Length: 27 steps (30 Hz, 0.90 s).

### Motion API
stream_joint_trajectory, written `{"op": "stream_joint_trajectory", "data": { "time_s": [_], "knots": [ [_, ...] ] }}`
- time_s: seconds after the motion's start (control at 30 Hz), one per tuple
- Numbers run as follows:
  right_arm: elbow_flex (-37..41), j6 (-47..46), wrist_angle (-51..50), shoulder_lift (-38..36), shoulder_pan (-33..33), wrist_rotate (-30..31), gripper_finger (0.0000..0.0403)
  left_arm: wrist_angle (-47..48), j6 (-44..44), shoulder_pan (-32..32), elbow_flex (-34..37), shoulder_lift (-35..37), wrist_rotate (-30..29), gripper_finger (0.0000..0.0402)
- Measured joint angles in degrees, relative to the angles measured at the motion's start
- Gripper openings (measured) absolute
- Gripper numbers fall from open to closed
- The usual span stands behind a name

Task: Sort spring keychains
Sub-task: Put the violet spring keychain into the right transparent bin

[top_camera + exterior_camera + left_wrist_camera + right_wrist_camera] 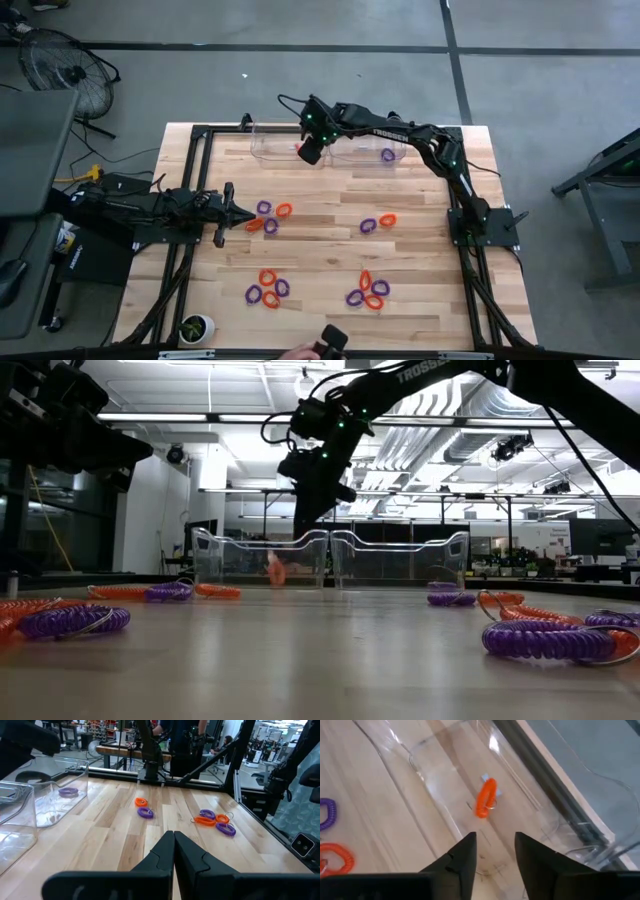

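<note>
Orange and purple spring keychains lie in loose groups on the wooden table: one (267,216) just past my left gripper (240,213), a pair (378,222) at centre right, and two clusters (267,289) (367,291) near the front. Two clear bins stand at the far edge. My right gripper (495,840) is open above the left bin (270,143), and an orange keychain (486,797) shows below its fingers inside that bin. The right bin (400,150) holds a purple keychain (387,154). My left gripper (173,840) is shut and holds nothing.
A small potted plant (196,327) stands at the table's near left corner. A person's hand with a dark object (325,345) shows at the near edge. Bare wood lies between the keychain groups and in front of the bins.
</note>
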<state>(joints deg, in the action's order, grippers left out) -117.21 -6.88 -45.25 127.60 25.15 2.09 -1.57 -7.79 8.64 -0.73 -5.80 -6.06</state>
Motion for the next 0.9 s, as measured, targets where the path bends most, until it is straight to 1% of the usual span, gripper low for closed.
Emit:
{"op": "stream_joint_trajectory", "data": {
  "time_s": [0.13,0.27,0.47,0.7,0.9],
  "knots": [
    [0.0,-1.2,-2.5,-1.0,-0.3,0.4,0.0161,0.0,0.0,0.0,0.0,0.0,0.0,0.0],
    [0.0,-1.9,-7.2,-2.5,-1.3,1.0,0.0178,0.0,0.0,0.0,0.0,0.0,0.0,0.0],
    [0.0,-1.4,-15.0,-4.4,-3.7,0.4,0.0181,0.0,0.0,0.0,0.0,0.0,0.0,0.0],
    [0.0,3.7,-24.1,-6.3,-6.7,-0.5,0.0181,0.0,0.0,0.0,0.0,0.0,0.0,0.0],
    [0.0,8.4,-29.5,-7.0,-9.0,-4.5,0.0181,0.0,0.0,0.0,0.0,0.0,0.0,0.0]
  ]
}}
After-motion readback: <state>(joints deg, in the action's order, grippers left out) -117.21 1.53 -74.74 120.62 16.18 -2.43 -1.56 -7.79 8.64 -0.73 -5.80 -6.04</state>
